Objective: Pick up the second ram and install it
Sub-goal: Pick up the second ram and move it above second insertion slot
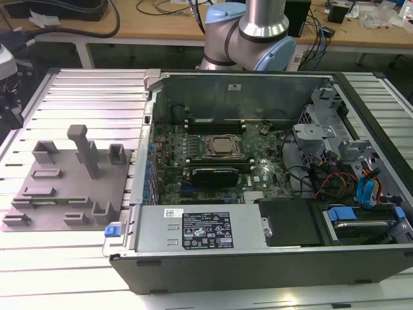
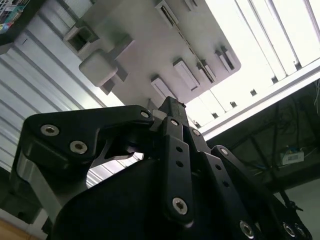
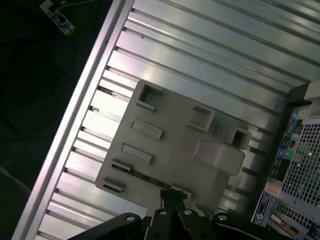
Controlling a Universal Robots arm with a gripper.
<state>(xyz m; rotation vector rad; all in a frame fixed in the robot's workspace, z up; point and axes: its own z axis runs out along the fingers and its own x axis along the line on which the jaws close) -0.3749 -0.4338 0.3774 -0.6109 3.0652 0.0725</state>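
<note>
- The pincer (image 3: 172, 197) hangs over one edge of the gray plate (image 3: 170, 135), its tips drawn narrow with nothing between them.
- The green memory stick (image 3: 137, 173) lies in a slot along that plate edge, near the pincer tips.
- The open computer case (image 1: 245, 97) stands just beside the plate on the slatted desk (image 1: 90, 97).

- Exterior view: bright overhead light; table (image 1: 213, 298) glares white at 6 o'clock.
- Computer case (image 1: 226, 97) inside dim, shadowed.
- Second wrist view: table slats blown out white, gripper (image 2: 172, 105) dark against them.
</note>
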